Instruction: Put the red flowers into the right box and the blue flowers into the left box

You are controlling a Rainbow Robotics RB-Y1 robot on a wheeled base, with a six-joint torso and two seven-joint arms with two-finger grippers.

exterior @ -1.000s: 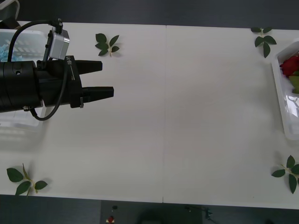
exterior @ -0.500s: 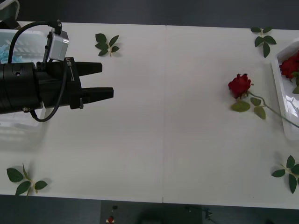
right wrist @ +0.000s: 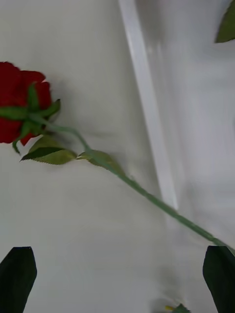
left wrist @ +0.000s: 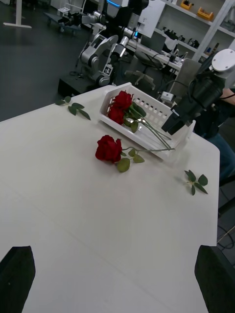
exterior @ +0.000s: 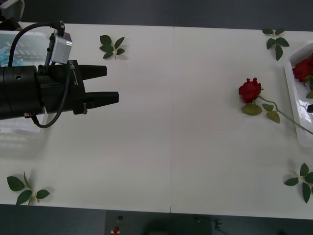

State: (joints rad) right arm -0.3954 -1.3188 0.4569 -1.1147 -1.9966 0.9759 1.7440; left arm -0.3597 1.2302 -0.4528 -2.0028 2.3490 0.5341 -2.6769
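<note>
One red rose (exterior: 250, 90) is seen lying on the table (exterior: 171, 122) at about 3 o'clock of the front view, bloom toward the table centre. Its long axis runs from the bloom out toward 4 o'clock, with the thin green stem (exterior: 288, 117) crossing the rim of the right box (exterior: 292, 93), so the flower is judged half out of the box, not yet placed. More red flowers (exterior: 304, 68) are seen inside that box.

The right gripper (right wrist: 117, 274) is held right above the stem (right wrist: 147, 193), its black fingertips (right wrist: 17, 271) spread wide, nothing pinched. In the right wrist view the stem is seen passing diagonally beyond the open fingers and ending near one fingertip, while the bloom (right wrist: 19, 107) lies away from the fingers. The stem is therefore judged the reachable part; the grasp would need the fingers closed across the stem, not along it.

The left gripper (exterior: 105, 84) is parked at 9 o'clock, over the table beside the left box (exterior: 19, 132), fingers apart and empty, pointing toward 3 o'clock. Blue flowers (exterior: 6, 53) are glimpsed in the left box behind the arm. The rose is well apart from this gripper, so the right arm is judged the nearer one by far.

Loose leaf sprigs (exterior: 112, 47) are scattered near the table corners and are not part of the task.
</note>
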